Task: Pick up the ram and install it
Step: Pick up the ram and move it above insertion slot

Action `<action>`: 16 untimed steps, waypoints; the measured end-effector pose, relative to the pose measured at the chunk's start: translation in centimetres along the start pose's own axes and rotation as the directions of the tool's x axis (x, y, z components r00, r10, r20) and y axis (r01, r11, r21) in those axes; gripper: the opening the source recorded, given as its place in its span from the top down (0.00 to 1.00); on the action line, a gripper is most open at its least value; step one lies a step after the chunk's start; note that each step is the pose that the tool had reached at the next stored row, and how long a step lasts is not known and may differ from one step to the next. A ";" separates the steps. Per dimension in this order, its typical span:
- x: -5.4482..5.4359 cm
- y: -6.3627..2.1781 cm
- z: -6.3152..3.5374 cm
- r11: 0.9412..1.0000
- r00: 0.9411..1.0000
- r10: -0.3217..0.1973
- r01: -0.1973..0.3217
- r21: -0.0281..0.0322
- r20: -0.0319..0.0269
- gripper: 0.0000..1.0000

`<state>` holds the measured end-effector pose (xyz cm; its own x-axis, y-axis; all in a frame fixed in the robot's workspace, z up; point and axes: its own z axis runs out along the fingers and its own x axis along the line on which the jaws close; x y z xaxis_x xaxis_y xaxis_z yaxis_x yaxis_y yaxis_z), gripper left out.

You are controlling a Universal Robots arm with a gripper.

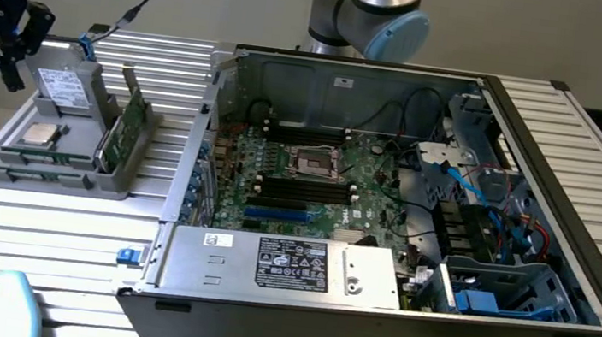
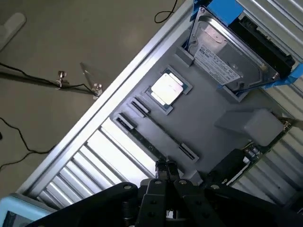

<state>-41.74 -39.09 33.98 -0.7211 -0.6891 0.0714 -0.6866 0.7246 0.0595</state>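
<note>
Upper left of the exterior frame: I have the jaws pressed together, gripping nothing, above the grey tray [image 1: 46,185]. The ram [image 2: 154,139] lies in the tray's long groove, not yet picked. Centre-right, the open case [image 1: 289,77]: installation, I judge, remains undone.

cut edges and covered ends at the grey plastic parts tray [image 2: 213,109]
the black gripper [image 2: 165,171], its body cut by the wrist view's edge, covers one end of the long, thin dark-green ram stick [image 2: 147,143]; the ram's chips are too small to tell. the wide green circuit board [image 2: 265,139] is mostly in plain sight in the exterior view.
</note>
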 end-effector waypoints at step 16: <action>-0.1 -0.05 0.80 0.958 0.958 -0.286 0.286 0.023 -0.017 0.89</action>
<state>-41.74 -39.09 33.18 -0.4930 -0.8674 0.0678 -0.8663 0.4966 0.0540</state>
